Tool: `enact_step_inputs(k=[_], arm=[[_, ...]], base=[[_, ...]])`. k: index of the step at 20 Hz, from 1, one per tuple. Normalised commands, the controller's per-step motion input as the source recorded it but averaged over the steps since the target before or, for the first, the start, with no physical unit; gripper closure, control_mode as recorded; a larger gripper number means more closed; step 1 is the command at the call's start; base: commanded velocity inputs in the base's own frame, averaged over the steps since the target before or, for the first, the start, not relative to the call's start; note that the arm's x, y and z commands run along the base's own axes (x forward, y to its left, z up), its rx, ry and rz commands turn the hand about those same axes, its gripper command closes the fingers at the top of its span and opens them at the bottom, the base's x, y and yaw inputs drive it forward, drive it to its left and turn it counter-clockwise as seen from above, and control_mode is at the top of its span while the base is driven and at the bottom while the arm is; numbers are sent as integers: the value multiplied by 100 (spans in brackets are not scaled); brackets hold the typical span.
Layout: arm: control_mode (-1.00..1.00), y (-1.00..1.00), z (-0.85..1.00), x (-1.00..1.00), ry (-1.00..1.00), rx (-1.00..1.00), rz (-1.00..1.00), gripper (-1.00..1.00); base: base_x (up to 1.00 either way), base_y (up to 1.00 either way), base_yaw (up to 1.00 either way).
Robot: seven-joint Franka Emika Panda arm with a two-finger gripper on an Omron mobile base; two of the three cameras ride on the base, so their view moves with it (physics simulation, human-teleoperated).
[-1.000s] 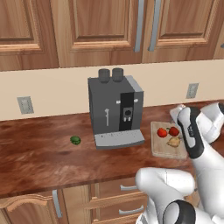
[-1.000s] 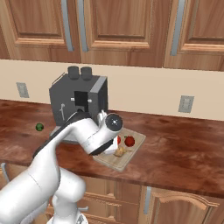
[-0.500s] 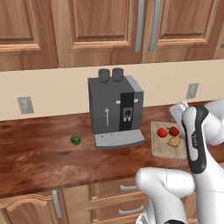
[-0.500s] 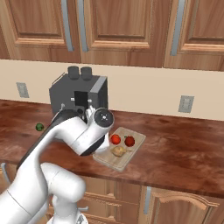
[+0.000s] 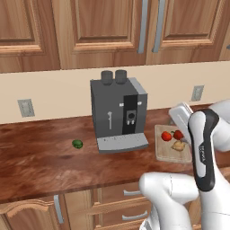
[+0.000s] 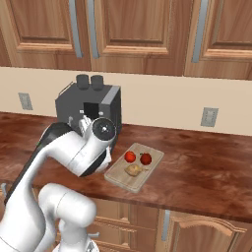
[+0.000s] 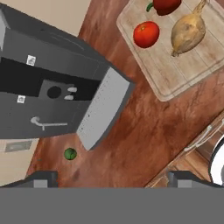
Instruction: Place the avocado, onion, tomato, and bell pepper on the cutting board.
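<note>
My claw (image 7: 111, 177) hanging spread, empty. Small dark green glossy avocado (image 7: 70, 153) sitting just ahead on dark reddish-brown tabletop (image 7: 131, 131), beside grey coffee machine (image 7: 57, 87). Risking: clipping machine, nudging avocado rolling.

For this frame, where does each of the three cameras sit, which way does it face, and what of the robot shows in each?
Left base view: behind-left of the arm, facing the counter; white arm at lower right, avocado left of the coffee machine.
Right base view: behind-right; arm at lower left, cutting board beside it.
Hand view: looks down along the gripper, open and empty.
Shared: tomato, onion and bell pepper on the board.
</note>
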Motion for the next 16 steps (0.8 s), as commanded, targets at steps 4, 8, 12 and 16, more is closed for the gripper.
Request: enact_step_inputs(k=[4,8,12,16], arm=[[-100,44,0,-9,-11,-3,22,-100],[-100,57,0,0,-11,-6,24,-100],[-100,56,8,0,-12,-1,21,-100],[-100,62,12,0,-9,-3,17,-100]], base=[[0,0,0],[0,0,0],[0,0,0],[0,0,0]])
